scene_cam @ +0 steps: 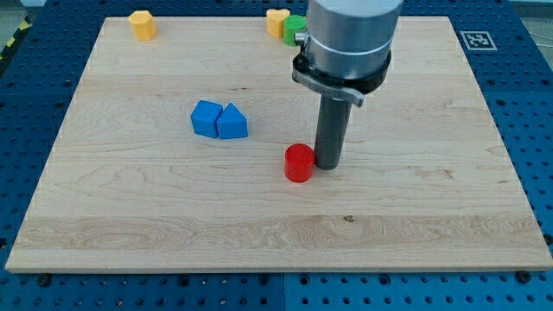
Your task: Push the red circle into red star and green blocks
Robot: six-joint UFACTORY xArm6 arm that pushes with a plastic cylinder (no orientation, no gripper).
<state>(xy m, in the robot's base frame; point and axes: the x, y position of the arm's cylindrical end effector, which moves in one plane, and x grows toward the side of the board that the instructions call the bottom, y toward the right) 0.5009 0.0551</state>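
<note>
The red circle (299, 162) is a short red cylinder just below the middle of the wooden board (130, 199). My tip (328, 164) rests on the board right against the circle's right side. A green block (295, 27) sits at the view's top edge of the board, partly hidden behind the arm's grey body (350, 39). No red star shows; the arm may hide it.
Two blue blocks (219, 120) touch each other left of centre. A yellow block (143, 24) sits at the top left. Another yellow block (276, 22) sits against the green one's left side. The blue pegboard table (527, 78) surrounds the board.
</note>
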